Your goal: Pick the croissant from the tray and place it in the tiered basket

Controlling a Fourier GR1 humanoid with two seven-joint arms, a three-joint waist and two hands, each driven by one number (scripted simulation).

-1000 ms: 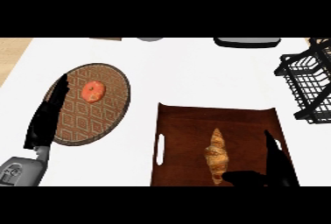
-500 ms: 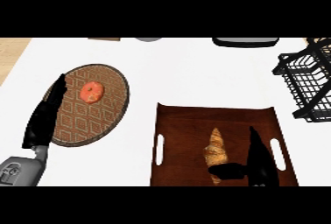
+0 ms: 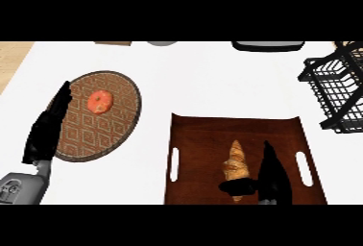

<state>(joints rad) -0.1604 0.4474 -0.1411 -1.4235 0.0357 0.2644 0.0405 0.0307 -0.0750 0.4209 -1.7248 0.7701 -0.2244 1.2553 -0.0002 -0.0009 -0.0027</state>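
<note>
A golden croissant [image 3: 235, 160] lies lengthwise in the middle of the dark brown tray [image 3: 205, 132] at the lower centre. My right hand [image 3: 272, 177] is over the tray right beside the croissant's right side, fingers straight and pointing up the view, thumb [image 3: 238, 186] reaching across over the croissant's near end. The black wire tiered basket [image 3: 339, 86] stands at the right edge, partly cut off. My left hand [image 3: 48, 127] rests open at the left, over the edge of a patterned plate.
A round woven-pattern plate [image 3: 106, 129] at the left carries an orange-red fruit [image 3: 101, 101]. A dark object [image 3: 268, 45] and a grey one [image 3: 163, 43] sit at the counter's far edge. White counter lies between tray and basket.
My right hand has moved left across the tray and closed in on the croissant, its thumb now at the croissant's near end. The left hand has barely moved.
</note>
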